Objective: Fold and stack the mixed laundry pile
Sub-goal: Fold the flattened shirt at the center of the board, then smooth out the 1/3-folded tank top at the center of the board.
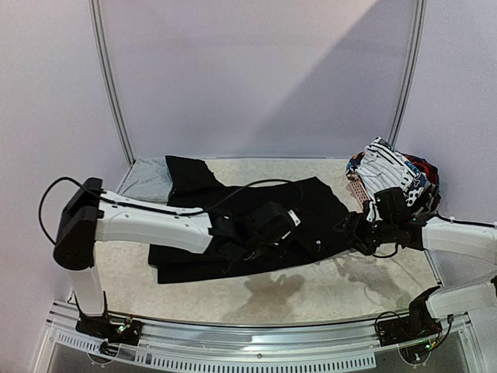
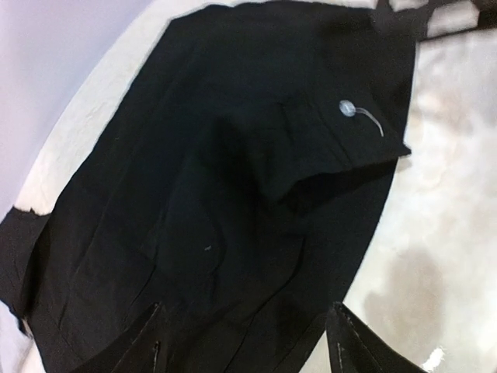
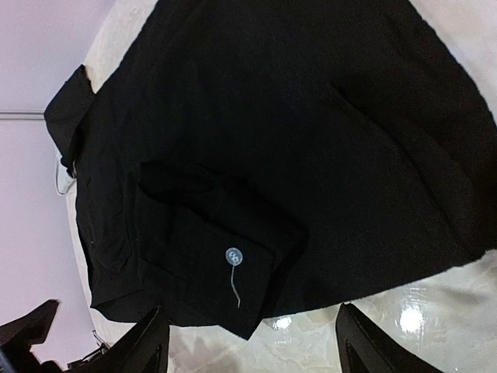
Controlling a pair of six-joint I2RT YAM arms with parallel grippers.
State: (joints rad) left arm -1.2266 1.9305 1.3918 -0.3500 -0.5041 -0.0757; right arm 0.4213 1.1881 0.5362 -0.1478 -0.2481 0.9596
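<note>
Large black trousers (image 1: 233, 225) lie spread flat across the middle of the table. A folded-over flap with a pale button (image 3: 233, 256) lies at their near right edge; the button also shows in the left wrist view (image 2: 345, 109). My left gripper (image 1: 289, 227) hovers over the trousers, open and empty, with black cloth between and under its fingers (image 2: 248, 342). My right gripper (image 1: 347, 230) is open and empty over the trousers' right edge, beside the button flap (image 3: 256, 342). A light grey garment (image 1: 147, 177) lies at the back left. A white black-striped piece (image 1: 392, 167) tops a heap at the back right.
A pink perforated basket (image 1: 357, 190) stands at the back right under the heap, with red and blue bits (image 1: 425, 175) beside the striped piece. A metal frame (image 1: 112, 85) and walls close in the table's back. A rail (image 1: 248, 330) runs along the near edge.
</note>
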